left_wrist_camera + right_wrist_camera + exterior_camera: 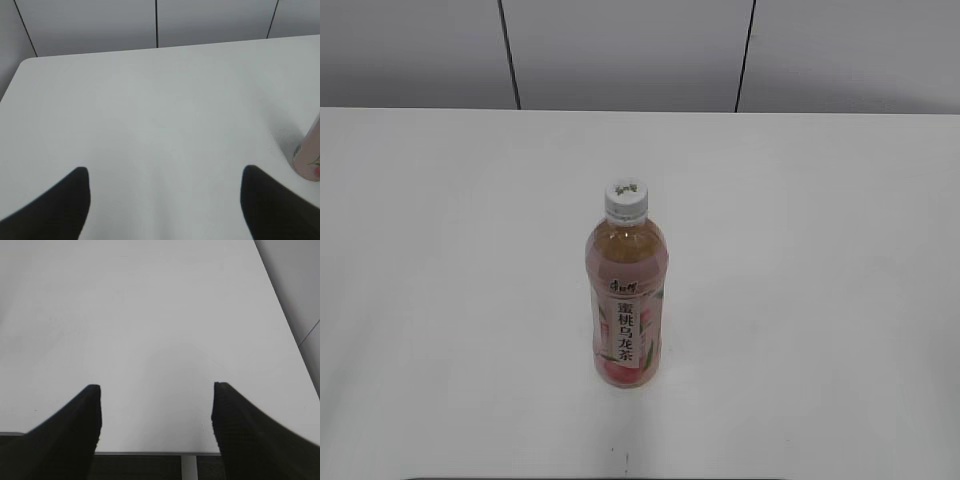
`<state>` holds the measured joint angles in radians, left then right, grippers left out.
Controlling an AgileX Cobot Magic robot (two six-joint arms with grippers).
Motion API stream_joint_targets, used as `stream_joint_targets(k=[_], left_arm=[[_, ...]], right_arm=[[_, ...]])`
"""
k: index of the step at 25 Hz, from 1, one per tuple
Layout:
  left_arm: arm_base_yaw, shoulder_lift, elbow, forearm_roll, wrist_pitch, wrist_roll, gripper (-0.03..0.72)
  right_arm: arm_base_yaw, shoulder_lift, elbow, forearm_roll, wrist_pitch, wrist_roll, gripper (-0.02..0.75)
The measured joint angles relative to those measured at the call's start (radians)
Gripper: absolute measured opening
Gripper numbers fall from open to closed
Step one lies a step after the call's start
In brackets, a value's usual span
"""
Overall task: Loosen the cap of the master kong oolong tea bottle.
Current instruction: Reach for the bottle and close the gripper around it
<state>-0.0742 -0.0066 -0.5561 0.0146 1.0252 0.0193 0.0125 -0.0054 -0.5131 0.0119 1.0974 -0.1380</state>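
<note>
Only the bottle (311,159) base shows at left wrist edge, both arms' fingers (55,210) (65,435) wide, empty.

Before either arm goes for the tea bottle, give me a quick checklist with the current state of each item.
1. Bottle upright on the table: ok.
2. Cap seated on the neck: ok; how tight, cannot tell.
3. Left gripper open with nothing between the fingers: ok.
4. Right gripper open with nothing between the fingers: ok.
5. Bottle within a wrist camera's sight: only its base at the right edge of the left wrist view; absent from the right wrist view: not ok.
6. Table around the bottle free of other items: ok.
</note>
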Motion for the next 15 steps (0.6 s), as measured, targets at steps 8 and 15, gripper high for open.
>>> stream_joint_targets(k=[8,15], left_arm=[[0.0,0.0,0.0,0.0,0.0,0.0,0.559],[0.0,0.0,0.0,0.0,0.0,0.0,0.559]], right_arm=[[0.0,0.0,0.0,0.0,0.0,0.0,0.524],[0.0,0.0,0.0,0.0,0.0,-0.001,0.524]])
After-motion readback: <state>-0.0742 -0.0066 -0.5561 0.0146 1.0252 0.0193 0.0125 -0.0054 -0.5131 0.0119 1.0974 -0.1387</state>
